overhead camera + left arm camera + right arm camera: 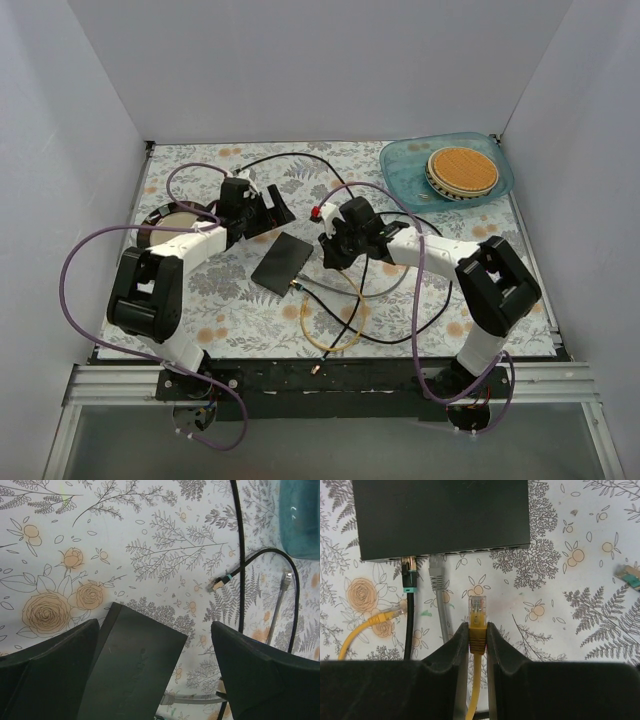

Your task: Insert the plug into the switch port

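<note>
As the top camera shows, the black switch [282, 262] has my left gripper [272, 212] at 12 o'clock and my right gripper [330, 252] at 3 o'clock. Left wrist: my jaws gape over its corner. Right wrist: I clench the yellow plug [477, 612], aimed at 12 o'clock, just short of the switch port [476, 551].

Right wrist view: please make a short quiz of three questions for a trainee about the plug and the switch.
1. True or false: the yellow plug held by the right gripper is already inside the switch.
2. How many cables are plugged into the switch? A none, B two, C four.
3. Fill in: the left gripper is ____ (open or shut).
Key: 1 false; 2 B, the black cable and the grey cable; 3 open.
</note>
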